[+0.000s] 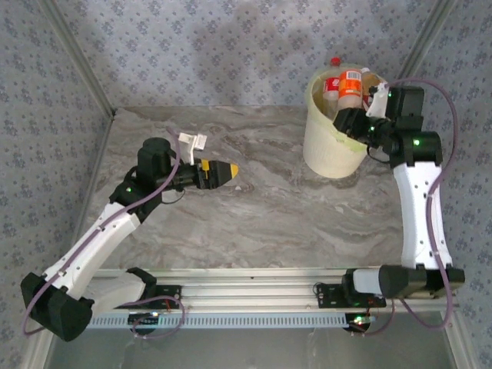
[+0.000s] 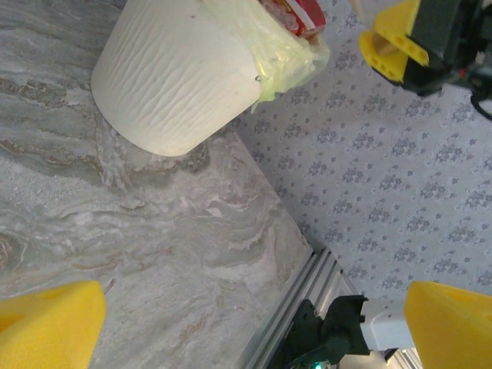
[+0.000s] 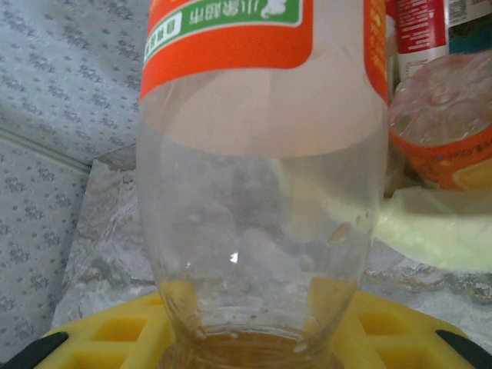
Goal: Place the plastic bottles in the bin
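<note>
While I watched from above, the right gripper (image 1: pixel 352 115) was clamped on a clear, orange-labelled bottle (image 1: pixel 350 84) over the bin (image 1: pixel 327 150). The left gripper (image 1: pixel 219 173) hung above the table (image 1: pixel 292 215).

Left wrist: jaws wide apart, bin (image 2: pixel 177 84) ahead.

Right wrist: bottle (image 3: pixel 261 192) neck was pinched between yellow pads (image 3: pixel 108 334), other bottles (image 3: pixel 442 131) behind.

Soft, even light; slightly blurry bottle (image 3: pixel 261 192)

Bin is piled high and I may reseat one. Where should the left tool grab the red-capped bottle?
Probably the neck of the red-capped bottle, just below the cap, coming down from above on the left. It stands upright, proud of the bin rim, its body sunk among others, and the right tool, shut on an orange-labelled bottle, blocks the right side.
</note>
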Tool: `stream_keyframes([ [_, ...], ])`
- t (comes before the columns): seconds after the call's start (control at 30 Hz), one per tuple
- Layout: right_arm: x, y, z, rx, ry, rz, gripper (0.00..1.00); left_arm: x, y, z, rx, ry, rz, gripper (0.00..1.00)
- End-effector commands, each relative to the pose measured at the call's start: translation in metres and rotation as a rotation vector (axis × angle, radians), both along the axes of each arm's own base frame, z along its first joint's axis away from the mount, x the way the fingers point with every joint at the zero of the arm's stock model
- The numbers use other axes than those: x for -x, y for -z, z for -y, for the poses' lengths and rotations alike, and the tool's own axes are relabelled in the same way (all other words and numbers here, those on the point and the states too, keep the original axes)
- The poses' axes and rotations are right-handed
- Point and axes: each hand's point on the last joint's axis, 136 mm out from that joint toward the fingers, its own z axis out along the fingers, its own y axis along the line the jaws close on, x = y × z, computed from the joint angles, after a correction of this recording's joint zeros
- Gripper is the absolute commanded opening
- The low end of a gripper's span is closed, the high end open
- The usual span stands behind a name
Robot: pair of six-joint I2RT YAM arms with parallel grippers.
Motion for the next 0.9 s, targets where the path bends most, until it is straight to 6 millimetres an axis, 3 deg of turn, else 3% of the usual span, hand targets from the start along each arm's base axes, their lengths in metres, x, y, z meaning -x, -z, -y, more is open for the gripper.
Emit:
stream_keyframes([
  [0.0,-0.013,-0.006,0.003,-0.063,-0.015,-0.021,0.37,0.011,0.004,-0.002,-0.015,0.023,0.011,1.0],
  [0.2,-0.053,-0.002,0.03,-0.11,0.057,-0.049,0.38,0.014,0.007,-0.007,-0.017,0.003,0.007,1.0],
  [0.4,-0.08,0.005,0.03,-0.167,0.045,-0.08,0.39,0.012,0.011,-0.007,-0.017,-0.011,-0.005,1.0],
  [0.63,-0.094,0.024,0.031,-0.2,0.057,-0.128,0.41,0.014,0.013,-0.008,-0.016,-0.013,-0.01,1.0],
  [0.87,-0.1,0.03,0.032,-0.236,0.068,-0.147,0.47,0.014,0.016,-0.01,-0.031,-0.02,-0.007,1.0],
])
